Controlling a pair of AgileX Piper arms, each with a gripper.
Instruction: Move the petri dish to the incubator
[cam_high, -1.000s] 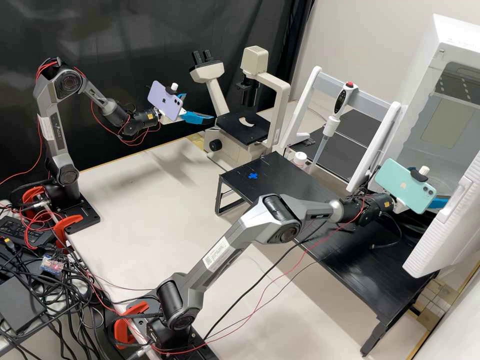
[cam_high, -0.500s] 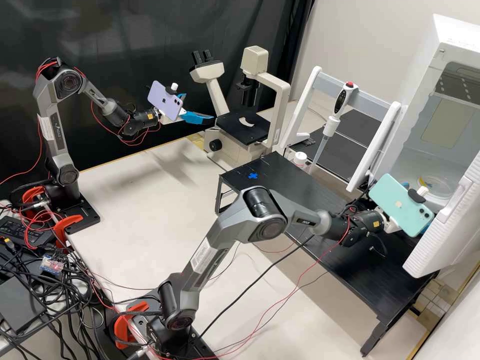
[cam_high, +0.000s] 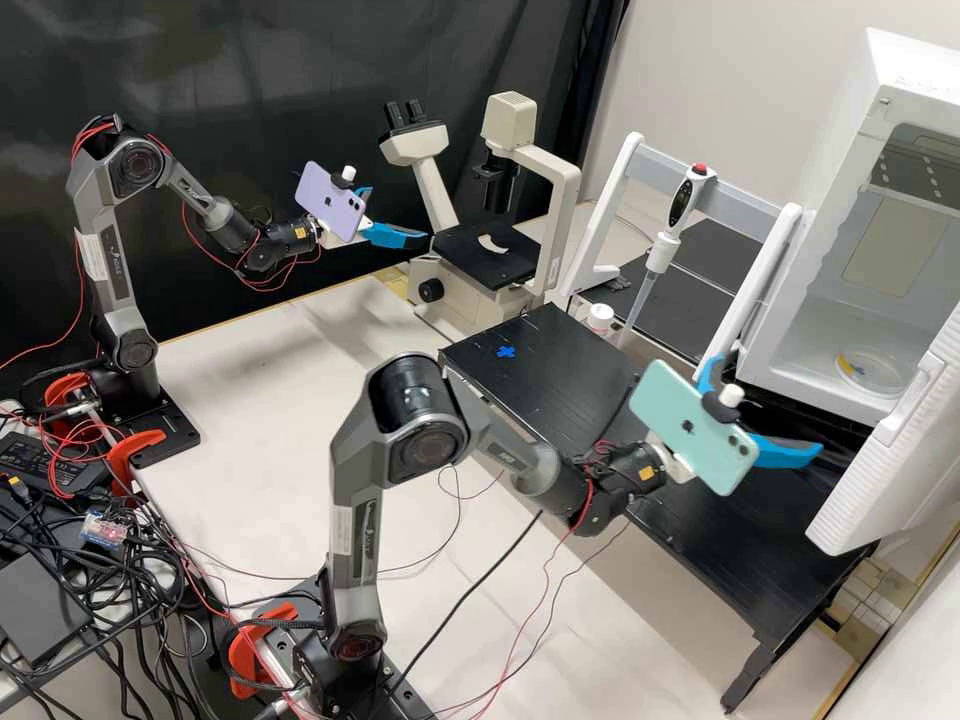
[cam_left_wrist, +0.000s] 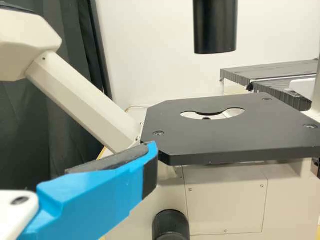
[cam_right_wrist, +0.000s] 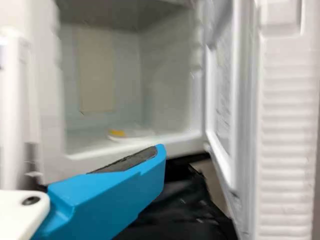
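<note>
The petri dish, clear with a yellow and blue mark, lies on the floor of the white incubator, whose door stands open. My right gripper is outside the incubator, in front of its opening and apart from the dish, with its fingers spread. My left gripper is open beside the microscope. In the left wrist view, one finger of the left gripper appears near the microscope stage. In the right wrist view, the right gripper shows one finger below the blurred dish.
The microscope stands at the back. A pipette hangs on a white-legged rack, with a white-capped bottle by its foot. The black raised table bears a blue cross mark. Cables trail around the right arm.
My right gripper has drawn back out of the incubator toward the left of the high view, and the dish inside has come into sight. The left arm has kept still.
</note>
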